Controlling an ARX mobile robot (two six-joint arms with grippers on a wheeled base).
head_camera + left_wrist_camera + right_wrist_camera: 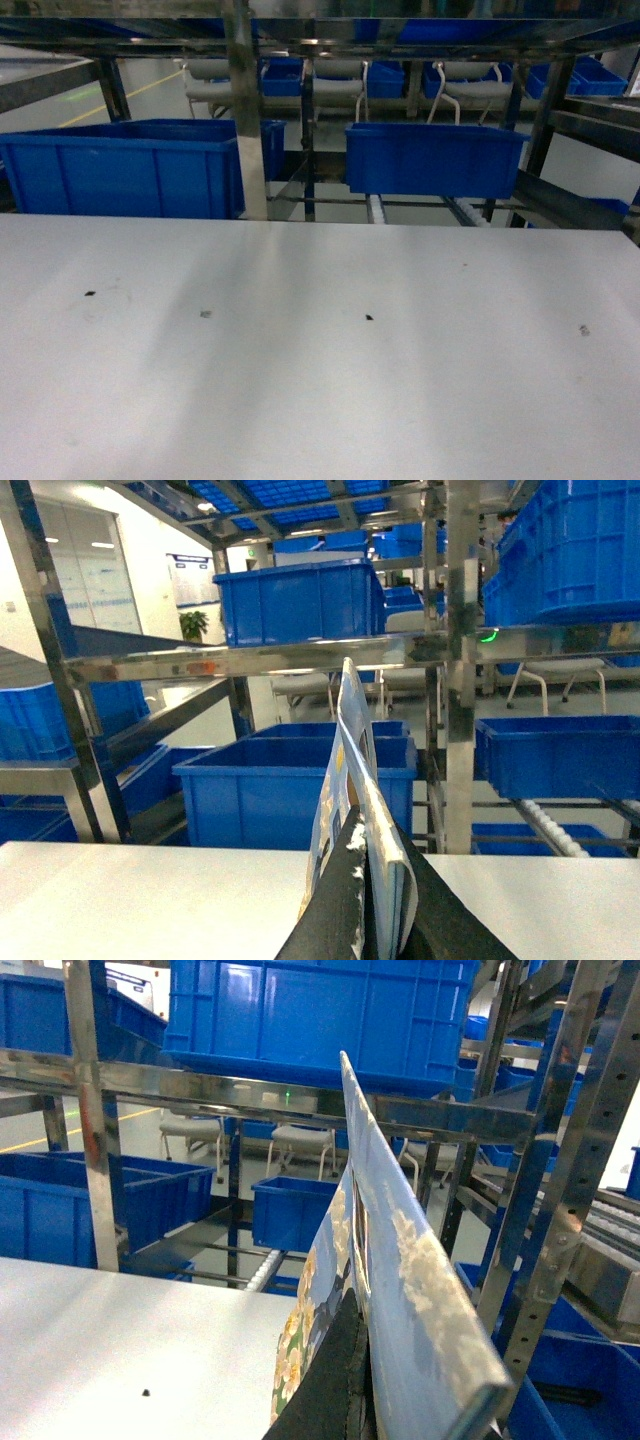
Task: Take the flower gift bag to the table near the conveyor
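Here, the white-grey table point(320, 350) fills the lower part of the head view, flecked with a few tiny black marks, neither arm showing above it. Beyond its far edge, from left to right, stand a large blue bin point(125, 168), a steel upright point(245, 110), and a smaller blue bin point(432, 158) perched over the white rollers of the conveyor point(376, 209). In the left wrist view, the left gripper point(368, 905) is clamped on a flat flower gift bag point(350, 770), held edge-up above the table. In the right wrist view, the right gripper point(345, 1380) likewise pinches a flower gift bag point(400, 1250), upright over the table's right edge beside the steel racking point(560, 1160).
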